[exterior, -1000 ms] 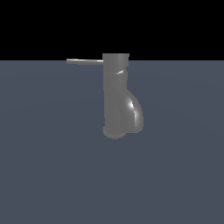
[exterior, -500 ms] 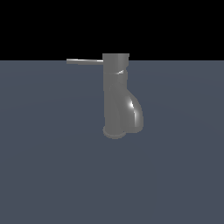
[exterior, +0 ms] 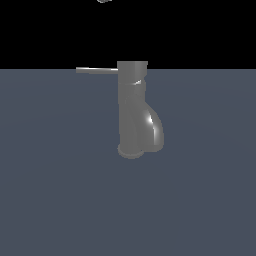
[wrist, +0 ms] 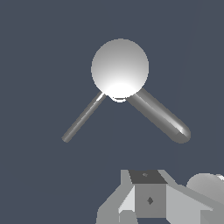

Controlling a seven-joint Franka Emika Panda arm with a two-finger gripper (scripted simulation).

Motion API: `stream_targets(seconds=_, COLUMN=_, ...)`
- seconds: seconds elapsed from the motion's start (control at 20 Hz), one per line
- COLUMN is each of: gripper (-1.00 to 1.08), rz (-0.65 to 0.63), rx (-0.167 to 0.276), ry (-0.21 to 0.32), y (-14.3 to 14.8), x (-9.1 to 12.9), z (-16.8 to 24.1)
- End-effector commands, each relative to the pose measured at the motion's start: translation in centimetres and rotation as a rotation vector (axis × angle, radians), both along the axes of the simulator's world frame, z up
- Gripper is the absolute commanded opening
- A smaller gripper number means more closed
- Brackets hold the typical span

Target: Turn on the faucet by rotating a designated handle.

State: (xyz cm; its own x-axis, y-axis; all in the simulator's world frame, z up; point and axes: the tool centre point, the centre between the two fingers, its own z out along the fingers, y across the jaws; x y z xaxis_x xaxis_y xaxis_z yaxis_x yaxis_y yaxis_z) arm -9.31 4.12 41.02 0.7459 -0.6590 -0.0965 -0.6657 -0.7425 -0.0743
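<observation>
the faucet [exterior: 134, 110] is standing upright at centre frame in the exterior view, its handle [exterior: 97, 70] projecting toward the frame's left from the top. the gripper [exterior: 103, 1] is barely showing at the top edge, hanging high above, probably for a clear approach to the rod. i cannot tell whether its fingers are apart.

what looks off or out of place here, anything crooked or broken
Nothing stands out. The faucet stands upright on its round base, and the handle juts out straight and level from its top toward the exterior view's left. The gripper is barely in frame, well above and apart from both.
</observation>
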Motion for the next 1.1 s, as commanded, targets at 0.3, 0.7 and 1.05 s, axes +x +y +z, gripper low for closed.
stream_targets(seconds=0.3, gripper=-1.0, rz=-0.196, rx=-0.021, ry=0.025, y=2.1, x=3.5, z=-3.2)
stream_targets(seconds=0.7, gripper=-1.0, rz=-0.379, rx=-0.052, ry=0.038, y=4.2, x=6.5, z=-6.4)
stream_targets(seconds=1.05, gripper=-1.0, rz=-0.533, rx=-0.085, ry=0.037, y=6.0, x=8.7, z=-9.3)
